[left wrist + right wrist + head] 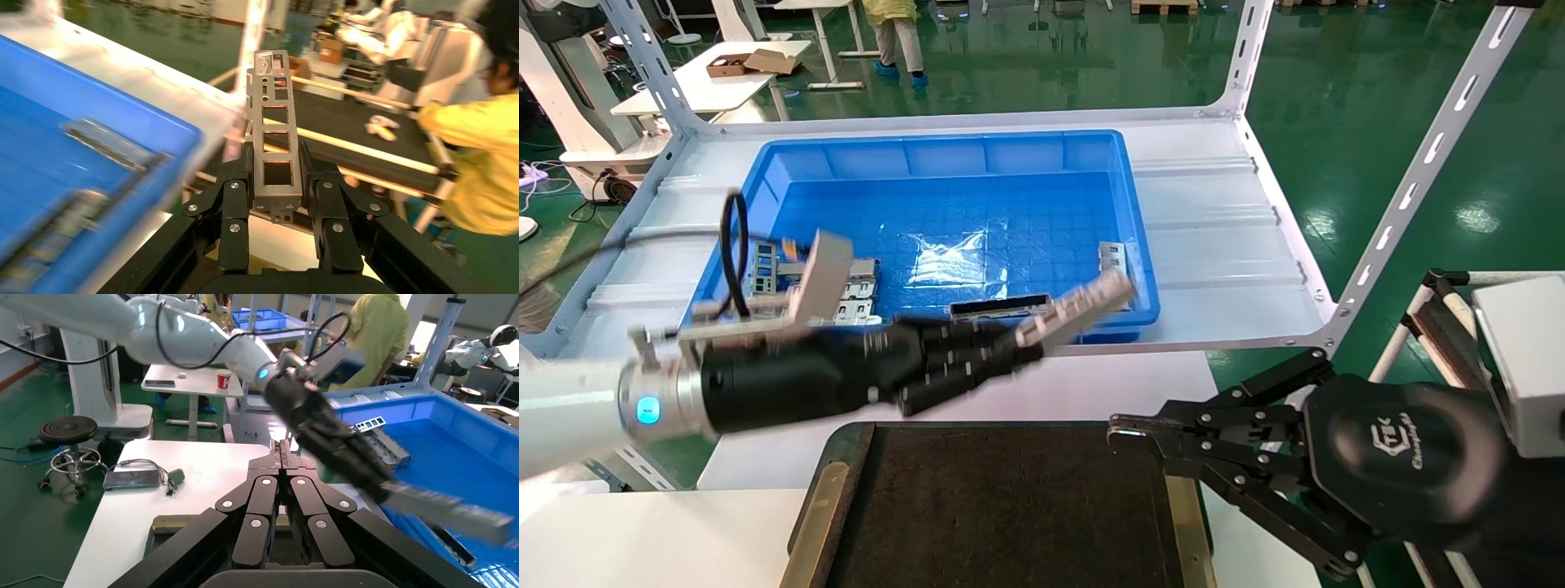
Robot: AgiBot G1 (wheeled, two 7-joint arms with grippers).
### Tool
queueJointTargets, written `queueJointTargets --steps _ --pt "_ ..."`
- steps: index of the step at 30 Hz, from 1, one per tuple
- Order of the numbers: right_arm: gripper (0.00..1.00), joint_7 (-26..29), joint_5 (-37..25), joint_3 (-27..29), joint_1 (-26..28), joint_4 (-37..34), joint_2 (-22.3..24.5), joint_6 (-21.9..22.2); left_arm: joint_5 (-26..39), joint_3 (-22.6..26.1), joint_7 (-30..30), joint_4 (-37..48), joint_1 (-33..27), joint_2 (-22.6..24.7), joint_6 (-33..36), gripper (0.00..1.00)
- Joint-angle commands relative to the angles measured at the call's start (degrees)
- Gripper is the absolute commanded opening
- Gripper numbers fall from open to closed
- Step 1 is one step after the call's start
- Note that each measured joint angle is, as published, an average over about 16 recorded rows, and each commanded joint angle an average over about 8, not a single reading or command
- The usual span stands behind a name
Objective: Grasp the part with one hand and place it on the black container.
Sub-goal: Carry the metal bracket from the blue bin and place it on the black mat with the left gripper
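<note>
My left gripper (1021, 347) is shut on the part (1083, 306), a slim silver-grey bar with square windows. It holds the part in the air over the blue bin's near rim, just beyond the black container (1009, 506). In the left wrist view the part (275, 131) stands up between the fingers (235, 177). In the right wrist view the part (450, 511) shows at the end of the left arm. My right gripper (1120, 433) is shut and empty, at the black container's far right corner; its jaws are pressed together in the right wrist view (281, 450).
The deep blue bin (944, 147) holds flat grey tabbed plates (846, 290), a longer dark bar (1001, 308) and another plate (1113, 255). White shelf posts (1418, 171) rise at the right. A flat grey box with cables (131, 478) lies on the white table.
</note>
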Motion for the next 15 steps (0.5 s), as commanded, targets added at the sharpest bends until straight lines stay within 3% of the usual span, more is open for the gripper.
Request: queueJointTargets --steps 1,8,15 --pt "0.00 0.0 0.0 0.0 0.0 0.0 0.0 0.0 -1.3 0.0 -1.5 -4.1 3.1 -1.1 1.1 0.00" --pt "0.00 0.0 0.0 0.0 0.0 0.0 0.0 0.0 -4.3 0.4 -6.8 -18.4 15.7 -5.1 -3.2 0.00" --pt "0.00 0.0 0.0 -0.1 0.0 0.0 0.0 0.0 -3.4 0.4 -11.4 -27.5 26.2 -7.0 -14.0 0.00"
